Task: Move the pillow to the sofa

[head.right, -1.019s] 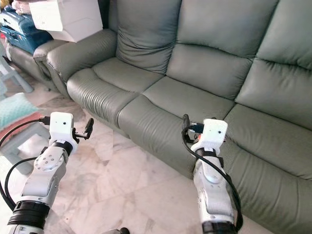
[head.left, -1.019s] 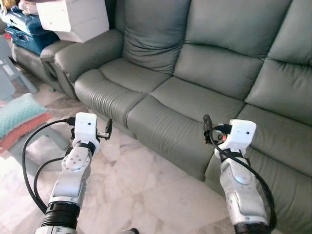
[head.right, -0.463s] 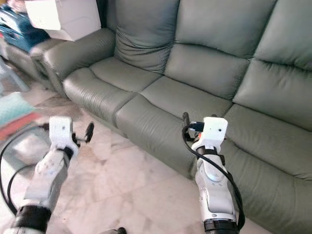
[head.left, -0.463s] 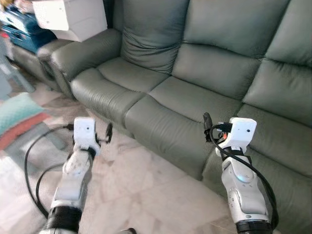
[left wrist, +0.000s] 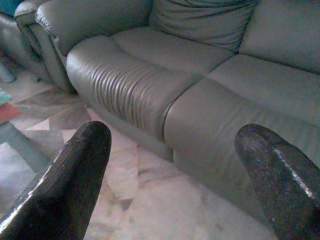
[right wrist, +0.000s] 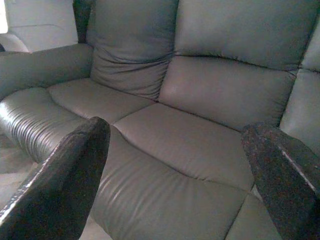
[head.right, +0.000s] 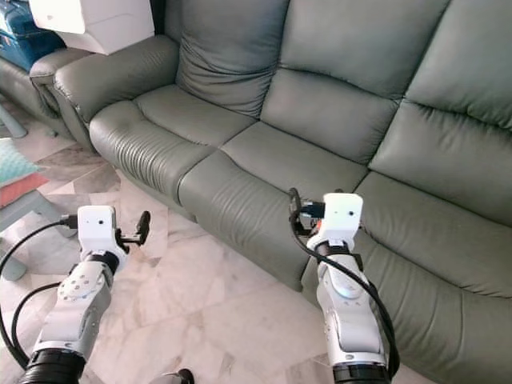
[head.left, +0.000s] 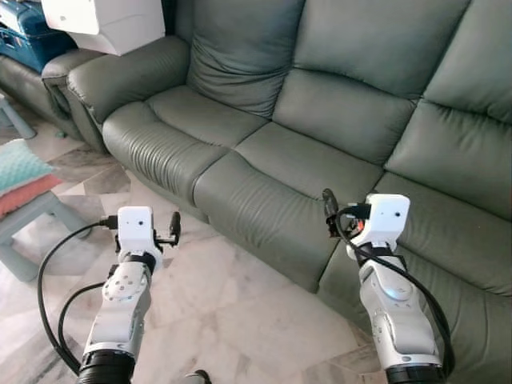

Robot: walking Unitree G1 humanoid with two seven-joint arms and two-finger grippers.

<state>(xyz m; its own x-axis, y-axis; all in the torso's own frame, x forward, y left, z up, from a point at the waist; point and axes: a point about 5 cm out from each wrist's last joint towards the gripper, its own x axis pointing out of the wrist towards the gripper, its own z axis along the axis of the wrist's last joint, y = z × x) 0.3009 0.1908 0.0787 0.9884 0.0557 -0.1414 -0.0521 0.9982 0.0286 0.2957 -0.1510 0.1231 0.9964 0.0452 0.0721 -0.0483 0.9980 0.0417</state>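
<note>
Both arms raised before a grey-green sofa (head.left: 320, 152), each end effector released and holding nothing

The left end effector (head.left: 174, 228) hovers over the marble floor (head.left: 240, 312) at lower left of the frame, its fingers (left wrist: 75, 185) spread wide; the right end effector (head.left: 329, 210) hangs at the front edge of the middle seat cushion, fingers (right wrist: 65, 175) likewise apart. At the far left edge, a teal pillow (head.left: 16, 164) lies on a pink one (head.left: 28, 194) atop a small pale stool (head.left: 36, 220), well apart from the sofa. A white box (head.left: 100, 20) sits at upper left above the sofa's armrest
</note>
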